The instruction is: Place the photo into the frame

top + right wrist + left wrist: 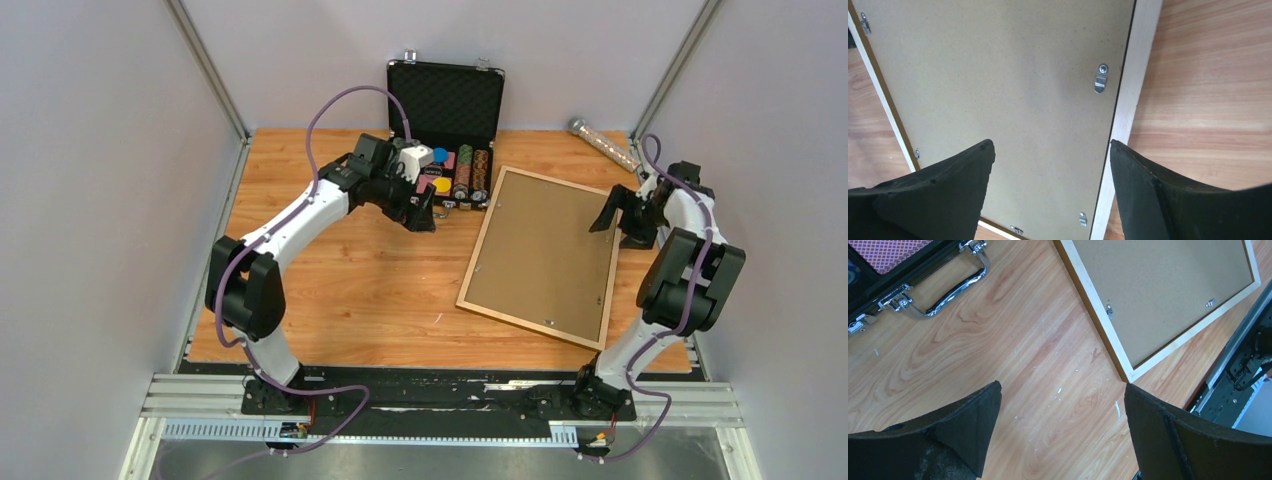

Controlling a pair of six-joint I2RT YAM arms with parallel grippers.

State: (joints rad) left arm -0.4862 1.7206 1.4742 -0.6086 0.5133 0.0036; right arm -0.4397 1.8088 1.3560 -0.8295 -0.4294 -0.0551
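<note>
- The frame (1125, 125) lies flat, back up, at the centre right of the top view, with the brown backing (540, 255) sitting inside its rails.
- I see the photo in none of the 3 views, and I cannot tell whether it is under the backing.
- My guess is that this is either the opening step or the end, since neither gripper holds anything.
- The left gripper (1063, 390) gapes wide over bare table (1013, 340) at the upper middle of the top view, just below the black case (445, 100).
- The right gripper (1052, 145) is also spread wide, above the frame's right rail and near a small metal clip (1100, 80).
- If the frame is to be opened, the next move likely calls for a fingertip to swing that clip aside, which is fiddly work.
- The frame's long axis runs almost top to bottom in the top view, with its upper end tipped right.
</note>
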